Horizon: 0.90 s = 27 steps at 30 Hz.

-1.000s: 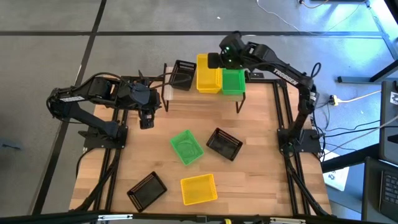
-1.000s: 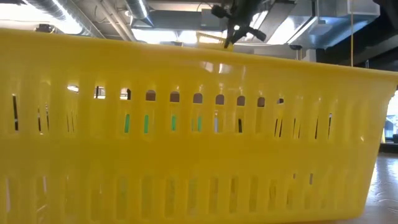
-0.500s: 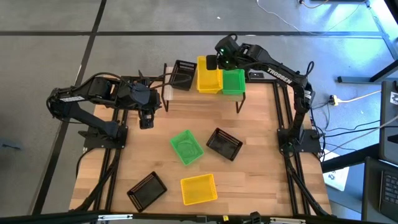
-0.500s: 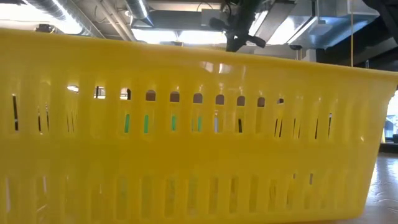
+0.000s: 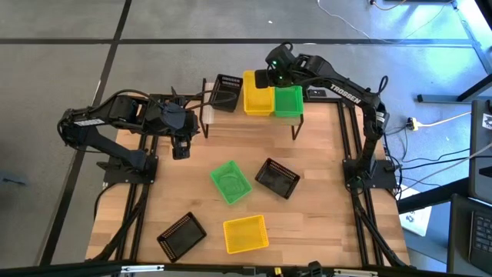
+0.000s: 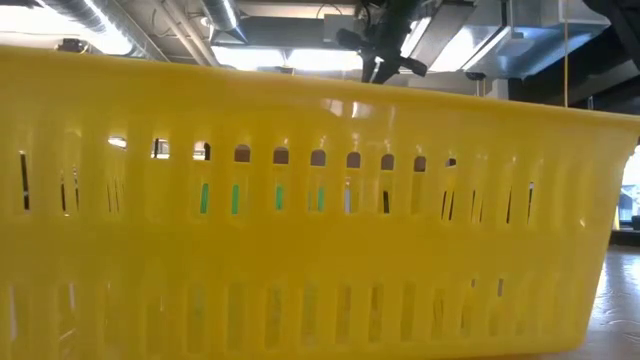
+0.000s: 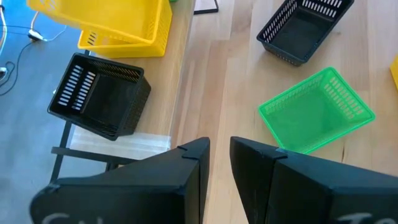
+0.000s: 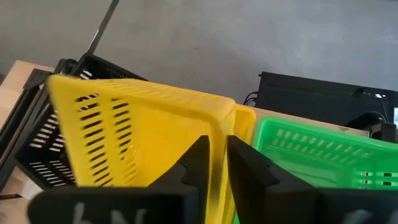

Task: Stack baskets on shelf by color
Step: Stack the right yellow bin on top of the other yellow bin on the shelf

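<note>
On the shelf [image 7: 118, 142] at the table's far edge stand a black basket [image 5: 225, 92], two nested yellow baskets [image 5: 258, 94] and a green basket [image 5: 289, 101]. The upper yellow basket [image 8: 124, 130] sits tilted in the lower one. My right gripper [image 5: 267, 77] [image 8: 216, 146] is over them, slightly open around the side wall of the upper yellow basket. My left gripper [image 5: 181, 150] [image 7: 219, 146] waits open near the table's left edge. Loose on the table lie a green basket [image 5: 231, 182], two black baskets [image 5: 277, 178] [image 5: 181, 235] and a yellow basket [image 5: 246, 234]. My right gripper has the upper yellow basket's long side wall [image 8: 217, 127], the one next to the green basket, between its two fingers. One finger [image 8: 193, 168] is inside the basket, the other [image 8: 249, 174] outside. The fingers slant down from above. The basket rests tilted in the lower yellow basket.
The loose yellow basket [image 6: 300, 230] stands right before the low camera and fills that view; only the right arm [image 6: 385, 50] shows above it. Bare wood lies between the shelf and the loose baskets.
My right gripper has sunk a little and shifted toward the table's left edge with the upper yellow basket, which has come down into the lower yellow one. For the last half second it has kept still.
</note>
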Tool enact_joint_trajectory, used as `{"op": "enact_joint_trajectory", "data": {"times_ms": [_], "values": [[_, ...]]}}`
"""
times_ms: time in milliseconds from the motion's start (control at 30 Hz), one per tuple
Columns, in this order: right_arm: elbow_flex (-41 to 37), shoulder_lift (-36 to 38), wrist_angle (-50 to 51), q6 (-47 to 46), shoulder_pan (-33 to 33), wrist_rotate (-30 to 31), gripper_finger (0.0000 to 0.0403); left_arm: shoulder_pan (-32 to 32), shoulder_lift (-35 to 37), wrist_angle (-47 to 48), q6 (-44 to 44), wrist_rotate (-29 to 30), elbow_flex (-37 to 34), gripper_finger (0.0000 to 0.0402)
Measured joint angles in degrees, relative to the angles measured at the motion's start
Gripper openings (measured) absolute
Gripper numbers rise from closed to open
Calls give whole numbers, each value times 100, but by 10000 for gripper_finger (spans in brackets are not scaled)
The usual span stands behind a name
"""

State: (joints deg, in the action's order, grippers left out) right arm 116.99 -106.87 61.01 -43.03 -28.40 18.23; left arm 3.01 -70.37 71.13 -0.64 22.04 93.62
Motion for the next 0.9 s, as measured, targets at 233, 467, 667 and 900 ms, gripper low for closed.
{"op": "enact_joint_trajectory", "data": {"times_ms": [233, 467, 667, 900], "values": [[0, 0, -43, -149, 13, 10, 64, 0, 0, 0, 0, 0, 0, 56], [0, 90, -432, 210, 37, 157, 63, -10, 0, 0, 0, -2, 0, 56], [0, 41, -964, 1453, 59, 106, 62, -169, 0, 0, 54, 4, 0, 56], [-2, -142, -1170, 1811, 59, 25, 31, -315, 0, 0, 189, 2, 0, 56]]}}
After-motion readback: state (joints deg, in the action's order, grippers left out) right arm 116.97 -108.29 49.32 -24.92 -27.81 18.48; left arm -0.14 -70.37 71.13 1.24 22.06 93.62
